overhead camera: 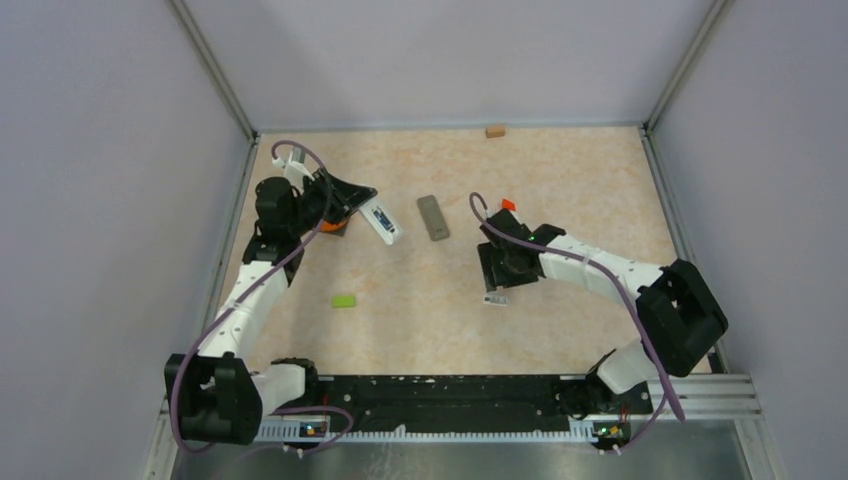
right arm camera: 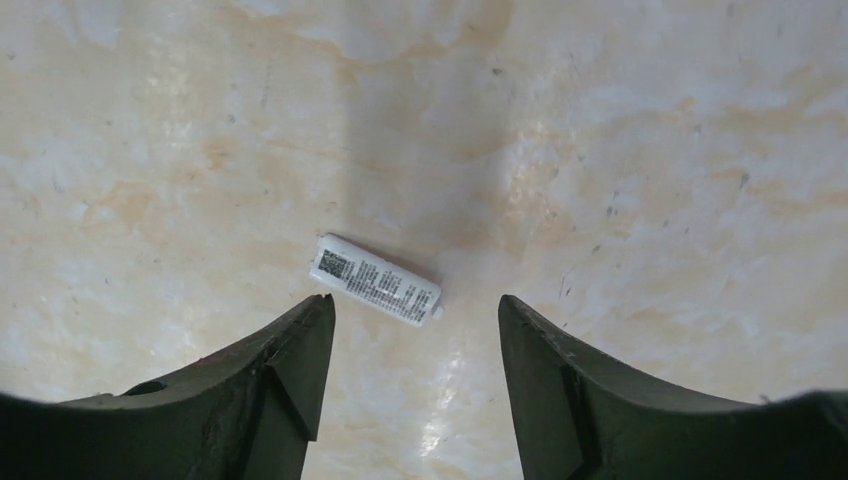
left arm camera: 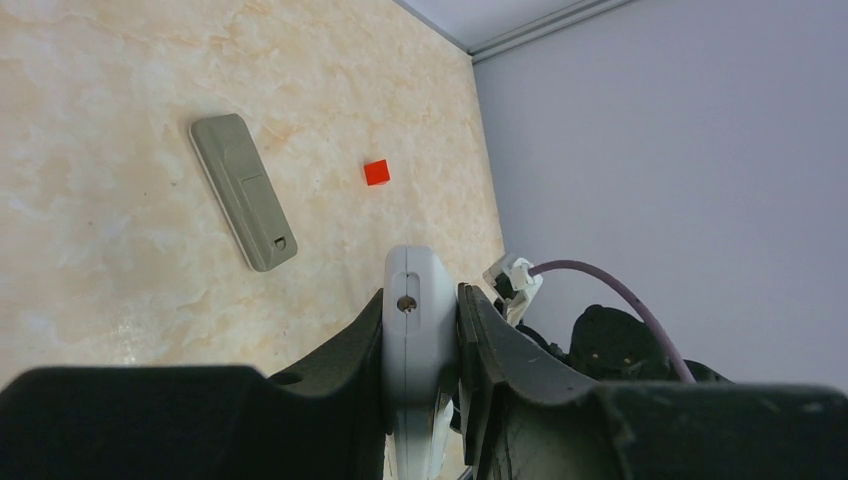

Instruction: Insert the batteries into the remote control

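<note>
Left claw (left arm camera: 421,298): clenched on the white remote (left arm camera: 420,345). Your two fingers press its long sides, and its rounded end sticks out past the tips.
Remote: held by the left claw over the far-left part of the desk (overhead camera: 560,180). In the top view its free end points toward the middle.
Right claw (right arm camera: 412,305): released, with the fingers spread wide and aimed down at the desk.
Battery (right arm camera: 376,281): a white cylinder with a printed label, lying flat on the desk. You see it just ahead of the gap between the right claw's fingers, nearer the left-hand one in the wrist view, and touching neither.
Grey cover (left arm camera: 243,190): flat on the desk between your two claws, near the remote's free end but apart from it.
Red block (left arm camera: 376,172): small, on the desk beyond the grey cover, close to the right arm.
Green piece (overhead camera: 344,301): alone on the desk, on the near side of the left claw.
Brown block (overhead camera: 495,130): at the desk's far edge.
</note>
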`<state>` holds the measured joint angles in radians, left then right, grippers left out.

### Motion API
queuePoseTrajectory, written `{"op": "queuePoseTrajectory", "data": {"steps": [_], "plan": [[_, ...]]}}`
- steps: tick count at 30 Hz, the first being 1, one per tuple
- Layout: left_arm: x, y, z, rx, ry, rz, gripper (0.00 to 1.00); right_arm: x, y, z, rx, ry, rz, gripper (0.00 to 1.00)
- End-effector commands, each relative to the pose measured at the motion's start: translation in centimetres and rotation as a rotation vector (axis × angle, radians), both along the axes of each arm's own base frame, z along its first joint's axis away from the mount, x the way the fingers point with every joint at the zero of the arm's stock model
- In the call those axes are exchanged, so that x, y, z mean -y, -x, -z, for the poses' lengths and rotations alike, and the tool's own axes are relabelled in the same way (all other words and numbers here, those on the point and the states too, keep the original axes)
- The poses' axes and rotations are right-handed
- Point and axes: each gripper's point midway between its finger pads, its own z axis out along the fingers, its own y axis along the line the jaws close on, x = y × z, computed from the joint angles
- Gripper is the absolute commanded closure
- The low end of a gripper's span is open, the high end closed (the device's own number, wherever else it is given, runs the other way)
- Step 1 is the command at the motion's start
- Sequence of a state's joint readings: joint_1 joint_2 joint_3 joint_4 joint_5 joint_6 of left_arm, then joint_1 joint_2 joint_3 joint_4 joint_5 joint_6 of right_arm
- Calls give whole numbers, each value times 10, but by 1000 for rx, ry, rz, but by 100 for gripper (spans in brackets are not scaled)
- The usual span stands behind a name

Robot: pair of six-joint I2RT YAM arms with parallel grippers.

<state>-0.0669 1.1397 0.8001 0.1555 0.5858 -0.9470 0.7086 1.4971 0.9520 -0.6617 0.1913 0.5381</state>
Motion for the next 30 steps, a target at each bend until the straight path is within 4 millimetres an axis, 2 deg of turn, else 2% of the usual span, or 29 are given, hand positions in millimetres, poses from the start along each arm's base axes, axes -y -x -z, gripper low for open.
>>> {"op": "queuePoseTrajectory", "data": {"steps": [1, 4, 7, 15, 17, 18, 21, 26, 30], "plan": [[-5, 1, -35, 127, -46, -9, 100, -15, -19, -34, 115, 26, -393, 37], [-10, -1, -40, 140, -69, -24, 100, -7, -19, -33, 129, 146, -588, 37], [-16, -4, -42, 136, -62, -44, 100, 0, -12, -25, 92, 194, -703, 37], [-23, -15, -39, 127, -40, -56, 100, -16, 20, -1, -20, 155, -966, 38], [-22, -17, -40, 127, -34, -54, 100, -17, 27, 8, -61, 161, -999, 39], [-29, -20, -40, 128, -32, -72, 100, -16, 29, 14, -81, 175, -1010, 40], [-33, -24, -41, 126, -31, -82, 100, -11, 27, 24, -103, 215, -1018, 43], [-36, -27, -41, 123, -28, -87, 100, -8, 16, 25, -73, 255, -1019, 43], [-38, -31, -40, 119, -23, -89, 100, -6, 16, 31, -101, 237, -1017, 44]]}}
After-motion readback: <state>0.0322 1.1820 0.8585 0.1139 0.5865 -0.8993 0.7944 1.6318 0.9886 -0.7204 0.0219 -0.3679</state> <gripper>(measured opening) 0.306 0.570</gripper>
